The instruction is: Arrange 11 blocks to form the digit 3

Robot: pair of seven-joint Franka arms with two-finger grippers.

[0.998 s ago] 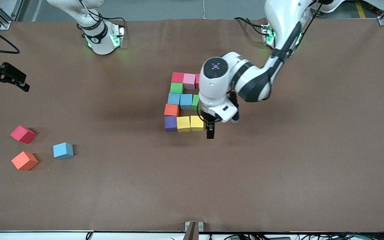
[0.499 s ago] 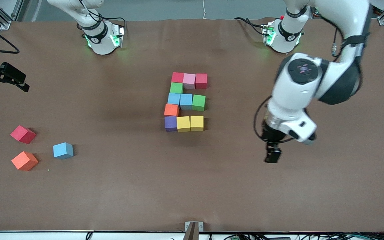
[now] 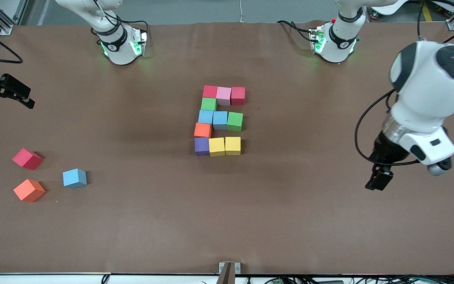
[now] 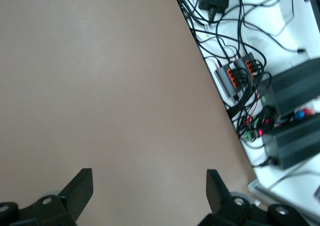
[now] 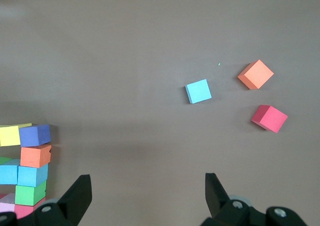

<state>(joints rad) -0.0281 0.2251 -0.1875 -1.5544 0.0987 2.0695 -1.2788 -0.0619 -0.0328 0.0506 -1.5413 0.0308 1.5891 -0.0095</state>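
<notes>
Left end effector point(image 3: 377, 182) is hung wide open and empty over bare bench point(image 3: 329, 221); right end effector point(image 5: 145, 196) likewise, waiting. Blocks point(image 3: 219, 120) look probably light, squishy foam, best pinched across flat opposite faces.

Both hands open – left hand point(image 3: 379, 180) aloft

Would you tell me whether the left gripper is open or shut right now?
Open: the left gripper shows both fingers spread wide over bare table, holding nothing.

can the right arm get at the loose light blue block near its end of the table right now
Probably yes. The right gripper is open and holds nothing, and the loose light blue block sits apart from the red block and orange block, with nothing over it.
</notes>
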